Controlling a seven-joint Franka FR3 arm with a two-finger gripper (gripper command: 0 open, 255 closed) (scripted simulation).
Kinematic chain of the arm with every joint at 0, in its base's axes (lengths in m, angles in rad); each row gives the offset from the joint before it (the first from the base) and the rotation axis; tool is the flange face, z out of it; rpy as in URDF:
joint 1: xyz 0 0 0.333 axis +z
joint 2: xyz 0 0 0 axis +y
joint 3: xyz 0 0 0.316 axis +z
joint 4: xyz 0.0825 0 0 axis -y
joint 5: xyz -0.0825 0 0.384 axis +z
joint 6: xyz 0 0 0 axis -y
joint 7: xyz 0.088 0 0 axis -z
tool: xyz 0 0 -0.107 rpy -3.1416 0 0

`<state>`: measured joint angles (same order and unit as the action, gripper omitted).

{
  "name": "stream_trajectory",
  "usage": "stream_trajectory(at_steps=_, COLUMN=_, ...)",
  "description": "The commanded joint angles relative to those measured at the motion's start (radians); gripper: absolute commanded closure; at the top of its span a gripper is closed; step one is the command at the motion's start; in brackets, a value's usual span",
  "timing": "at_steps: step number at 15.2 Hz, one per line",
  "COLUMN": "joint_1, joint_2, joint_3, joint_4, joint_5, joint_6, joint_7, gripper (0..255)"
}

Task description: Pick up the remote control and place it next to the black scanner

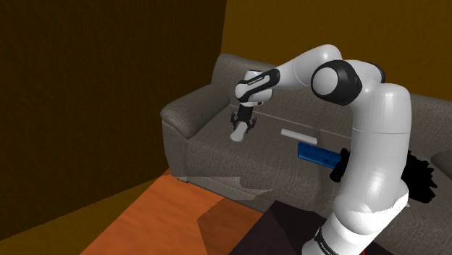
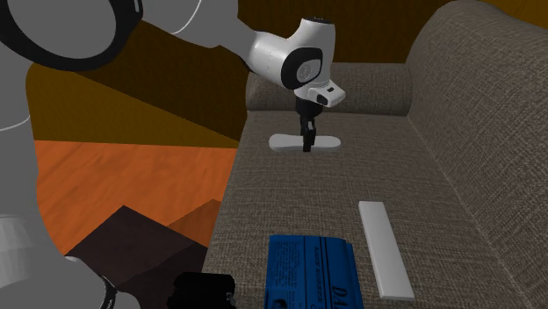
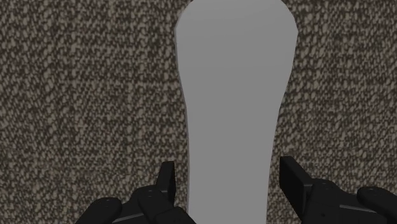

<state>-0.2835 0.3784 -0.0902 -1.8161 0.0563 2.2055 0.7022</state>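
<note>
In the shoulder view the gripper [image 1: 243, 124] hangs right above the grey remote [image 1: 237, 135] on the sofa [image 1: 206, 148], in the second exterior view it points straight down at the remote, and in the wrist view its 2 open fingers [image 3: 167, 183] sit on either side of the remote's long body, not touching it.

Arm [image 1: 377, 145] reaches forward, wrist [image 1: 255, 81] turned down, fingers [image 3: 167, 181] standing apart
</note>
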Motion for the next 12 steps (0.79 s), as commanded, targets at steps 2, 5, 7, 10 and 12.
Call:
stream_trajectory(at_steps=2, joint_1=0.000, joint_2=0.000, joint_3=0.000, joint_4=0.000, joint_5=0.000, joint_6=0.000, joint_7=0.000, gripper=255)
stream_trajectory(at_steps=5, joint_1=0.000, joint_2=0.000, joint_3=0.000, joint_4=0.000, joint_5=0.000, joint_6=0.000, joint_7=0.000, gripper=255)
stream_trajectory(at_steps=7, joint_1=0.000, joint_2=0.000, joint_3=0.000, joint_4=0.000, joint_5=0.000, joint_6=0.000, joint_7=0.000, gripper=255)
stream_trajectory(at_steps=10, joint_1=0.000, joint_2=-0.013, joint_3=-0.001, joint_4=0.009, joint_5=-0.002, joint_6=-0.022, joint_7=0.001, gripper=255)
stream_trajectory(at_steps=12, joint_1=0.001, joint_2=-0.025, joint_3=-0.002, joint_4=0.020, joint_5=-0.004, joint_6=-0.045, joint_7=0.003, gripper=255)
